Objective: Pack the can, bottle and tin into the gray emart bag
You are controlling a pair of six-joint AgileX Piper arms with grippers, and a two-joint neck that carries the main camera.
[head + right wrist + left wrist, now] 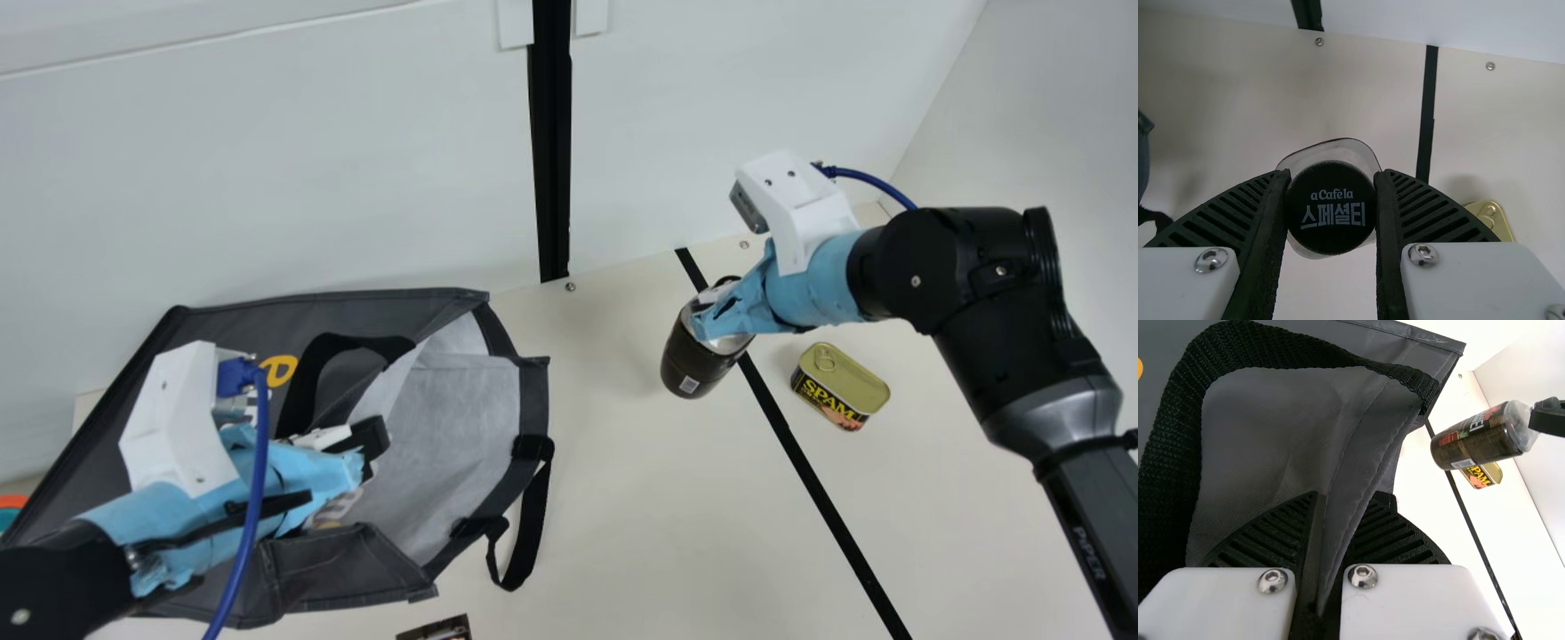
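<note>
We list: bag [222,324], matt cloth; strap [1179,407], rough woven webbing; tin [849,378], shiny metal; bottle [689,360], glossy, with matt plastic cap [1331,180]; counter [613,489], smooth, matt.

Gray fabric bag [240,320] with black straps at left; dark cylindrical bottle [693,360] and gold-lidded oblong tin [843,378] at right.
Wrapped in light blue, the left gripper [364,458] is at the bag's gaping mouth, the right gripper [718,311] at the bottle's top; the tin sits near the bottle on the cream table [640,498].
</note>
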